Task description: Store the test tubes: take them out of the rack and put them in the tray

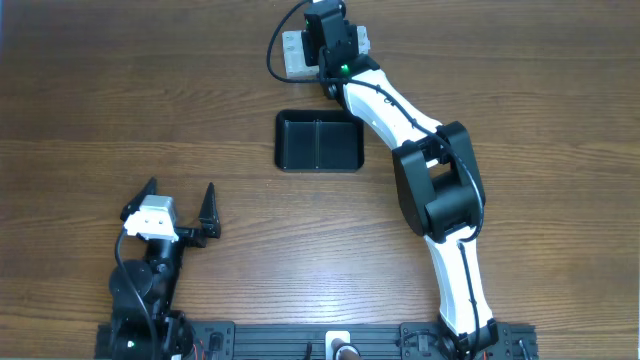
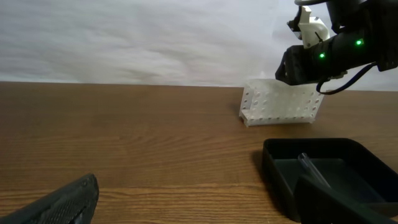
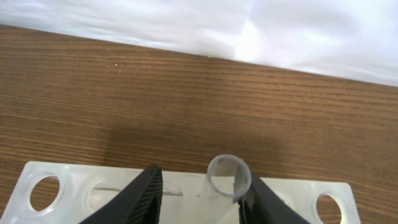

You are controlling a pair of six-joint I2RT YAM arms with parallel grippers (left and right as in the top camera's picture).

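**Desk:** What stands on the wood-grain tabletop [image 1: 120, 100], before the white backdrop [image 3: 124, 18]?

**Robot:** A white plastic rack with round holes [image 2: 283, 102] sits at the far side. Near it, closer to my bases, is a black tray [image 1: 300, 147].

**Desk:** And your claws?

**Robot:** My right claw [image 3: 202, 190] hangs over the rack. Its fingers are spread either side of a clear open-topped test tube [image 3: 229, 176] standing upright in one of the holes. One finger is right at the tube's rim, the other stands off it. My left claw [image 1: 180, 188] sits near my left base, spread wide and empty, well apart from the tray.

**Desk:** Anything in the tray?

**Robot:** One clear tube [image 2: 309, 167] lies inside it.
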